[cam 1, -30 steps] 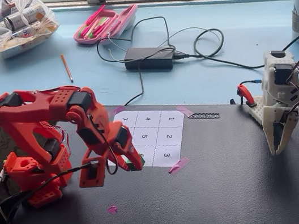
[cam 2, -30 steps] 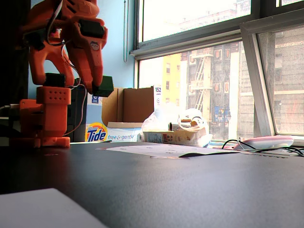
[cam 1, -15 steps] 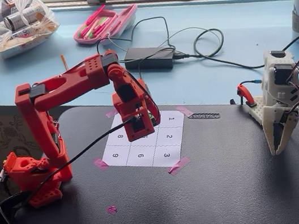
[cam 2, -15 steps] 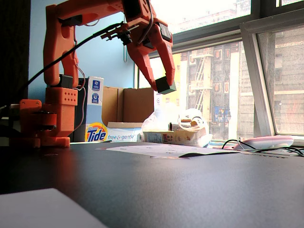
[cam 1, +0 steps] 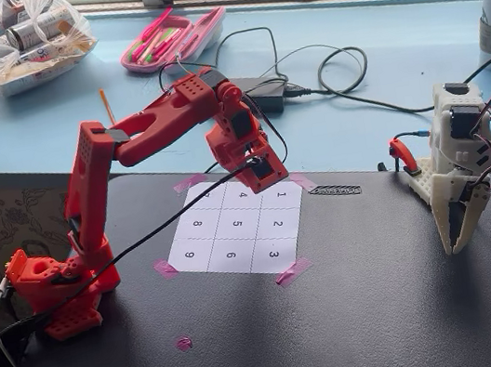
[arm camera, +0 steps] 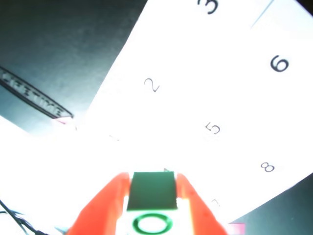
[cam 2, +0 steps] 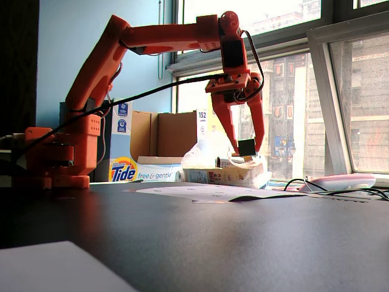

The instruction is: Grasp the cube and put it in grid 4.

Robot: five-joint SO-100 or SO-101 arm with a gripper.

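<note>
My red gripper is shut on the cube, which hangs dark against the window, well above the numbered sheet. In the wrist view the green cube sits between the red fingers, with its ring mark facing the camera. In a fixed view the gripper hovers over the far edge of the sheet, next to grid 4. The cube is hidden there. Cells 2, 5, 8, 3 and 6 show in the wrist view; 4 is mostly hidden behind the cube.
A white second arm stands at the right. A black label strip lies beside the sheet. Pink tape holds the corners and a pink scrap lies in front. Cables and a pink tray lie behind.
</note>
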